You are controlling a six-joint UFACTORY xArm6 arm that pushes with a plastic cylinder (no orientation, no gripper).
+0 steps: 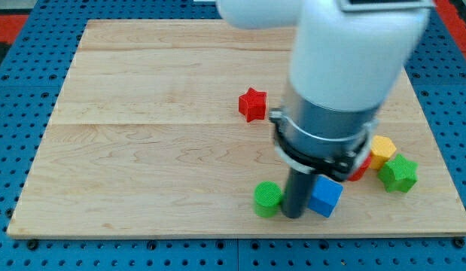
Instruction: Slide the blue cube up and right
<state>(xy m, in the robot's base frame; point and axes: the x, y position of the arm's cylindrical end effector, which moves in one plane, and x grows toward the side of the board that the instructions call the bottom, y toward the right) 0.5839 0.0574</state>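
Observation:
The blue cube (326,196) lies near the bottom edge of the wooden board (142,150), right of centre. My tip (293,215) stands between the blue cube and a green cylinder (268,199), close against the cube's left side. The arm's white and grey body hides the board above the cube.
A red star (252,104) lies above and to the left. A red block (360,168), partly hidden by the arm, a yellow block (382,151) and a green star (399,174) cluster to the right of the blue cube. The board's bottom edge runs just below the cube.

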